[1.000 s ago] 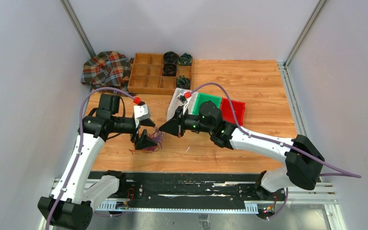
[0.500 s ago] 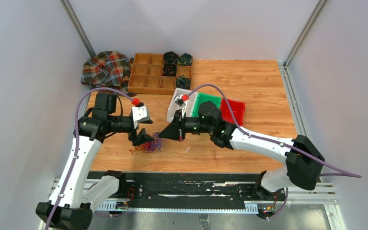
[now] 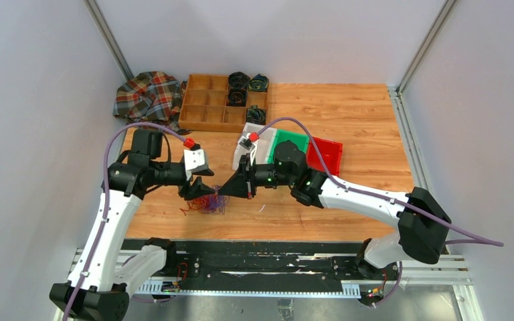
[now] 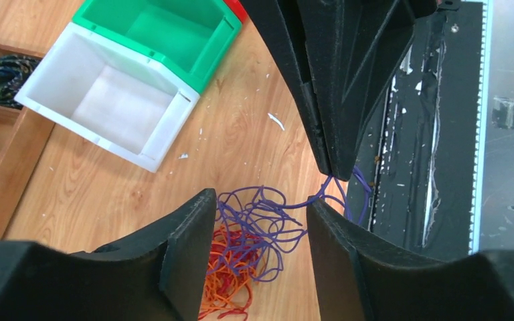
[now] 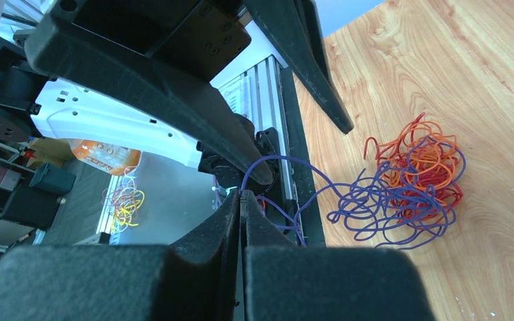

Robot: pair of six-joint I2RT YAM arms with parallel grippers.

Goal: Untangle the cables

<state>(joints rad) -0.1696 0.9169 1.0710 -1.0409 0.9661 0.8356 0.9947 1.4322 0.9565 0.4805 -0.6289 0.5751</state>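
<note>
Wooden table (image 3: pixel 348 107), cables (image 4: pixel 241 249) partly hidden behind spread left pincer (image 4: pixel 260 204), right pincer (image 5: pixel 241 195) clenched on purple strand (image 5: pixel 278 158).

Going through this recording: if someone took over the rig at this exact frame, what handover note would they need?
Right gripper: shut on a purple wire, which runs from its fingertips back to the bunch.
Left gripper: open, over the bunch, gripping nothing.
Cables: one knotted heap of red, orange and purple strands on the wooden table, between the two grippers.
Done: one purple strand partly drawn out.
Left: free the purple wire fully, then separate red from orange.
</note>
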